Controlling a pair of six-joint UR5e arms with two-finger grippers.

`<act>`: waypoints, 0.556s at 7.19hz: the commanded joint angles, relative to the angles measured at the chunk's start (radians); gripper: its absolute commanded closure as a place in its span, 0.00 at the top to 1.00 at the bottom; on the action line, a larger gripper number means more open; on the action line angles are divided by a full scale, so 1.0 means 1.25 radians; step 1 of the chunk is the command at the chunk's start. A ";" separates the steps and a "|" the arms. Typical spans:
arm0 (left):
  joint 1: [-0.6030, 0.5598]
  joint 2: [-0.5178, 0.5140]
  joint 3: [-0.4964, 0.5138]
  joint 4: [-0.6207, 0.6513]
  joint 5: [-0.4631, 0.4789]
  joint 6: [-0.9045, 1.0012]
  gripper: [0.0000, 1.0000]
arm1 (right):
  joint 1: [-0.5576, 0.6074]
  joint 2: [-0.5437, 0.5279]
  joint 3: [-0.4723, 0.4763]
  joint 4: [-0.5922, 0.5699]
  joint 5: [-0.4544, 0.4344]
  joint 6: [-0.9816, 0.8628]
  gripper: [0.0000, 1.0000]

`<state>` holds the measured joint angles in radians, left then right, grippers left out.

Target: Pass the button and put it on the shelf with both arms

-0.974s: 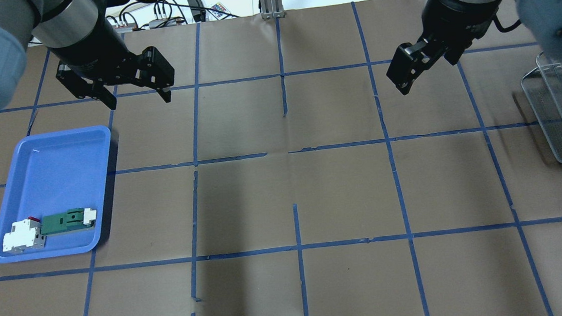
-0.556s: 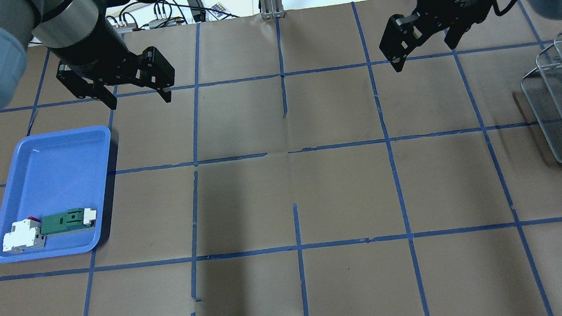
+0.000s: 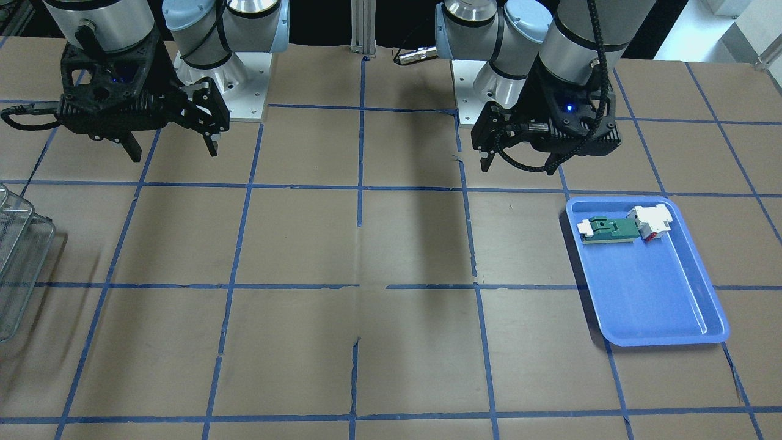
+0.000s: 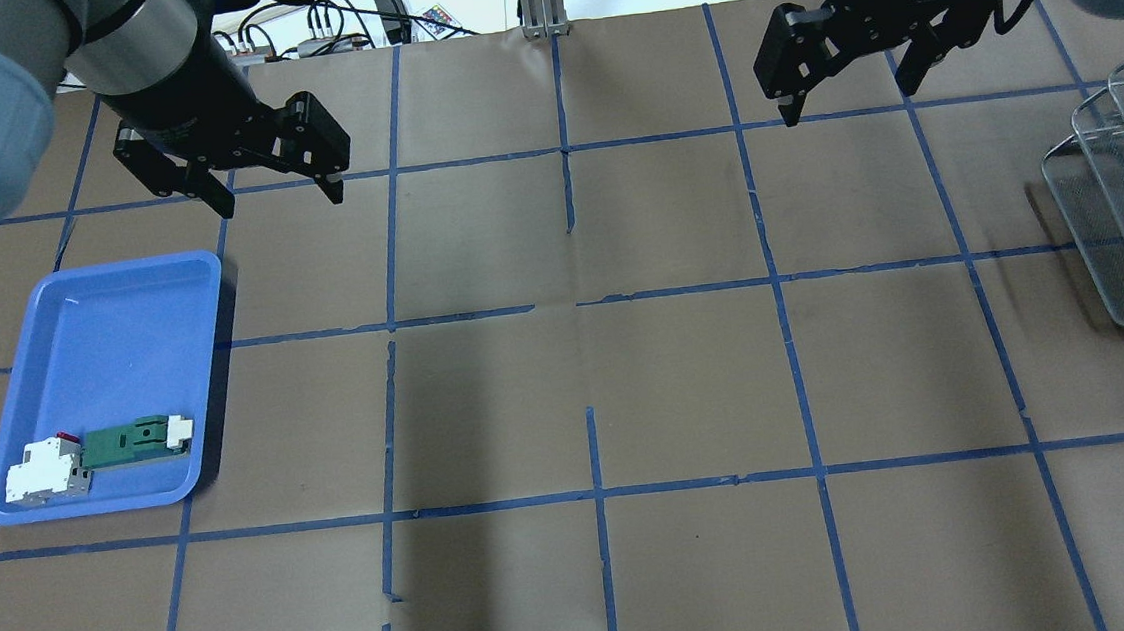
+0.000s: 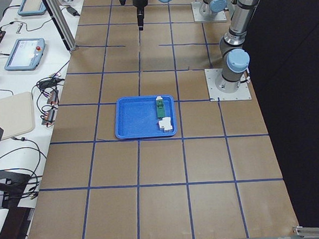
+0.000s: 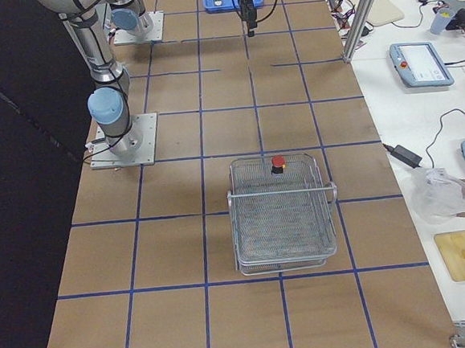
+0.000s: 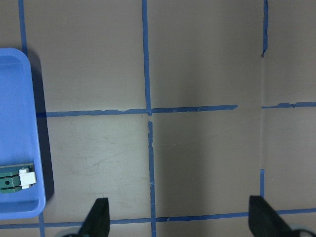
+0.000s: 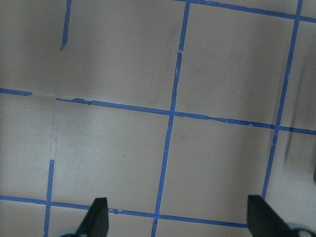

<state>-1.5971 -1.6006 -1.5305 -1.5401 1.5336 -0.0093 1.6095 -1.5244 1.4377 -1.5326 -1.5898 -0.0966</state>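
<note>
Button (image 6: 278,163) is sitting in the shelf (image 6: 283,218), upright with the red cap up. It's on the mesh of the top tier, close to the rim at the end that faces the middle of the surface (image 4: 688,386). The exterior right view is the only one where I can actually spot it. The overhead and front-facing views catch just an edge of the wire rack, over on the robot's right side.

Both arms are up in the air with nothing in them. The left pincer (image 4: 280,202) hangs above the brown paper beside the blue tray (image 4: 120,310), fingers spread wide. Its wrist view shows the two fingertips far apart with only taped grid lines between them. The right pincer (image 4: 848,102) is spread wide too and grips nothing. It hovers apart from the shelf, on the side toward the middle, and its wrist view is bare paper and tape as well.

In the tray, the white-and-green block (image 4: 135,439) and the white block with red (image 4: 45,472) lie right up against each other at the end nearest the robot. Neither pincer touches them.
</note>
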 commanded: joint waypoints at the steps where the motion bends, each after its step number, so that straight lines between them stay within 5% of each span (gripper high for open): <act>1: 0.000 0.001 0.001 0.000 0.000 0.001 1.00 | -0.003 0.000 0.007 0.001 -0.007 0.004 1.00; 4: -0.001 0.001 0.001 0.000 -0.001 0.001 1.00 | -0.012 0.005 0.007 -0.004 -0.007 0.010 1.00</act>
<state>-1.5983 -1.6000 -1.5292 -1.5401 1.5337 -0.0073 1.6005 -1.5220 1.4467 -1.5358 -1.5978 -0.0885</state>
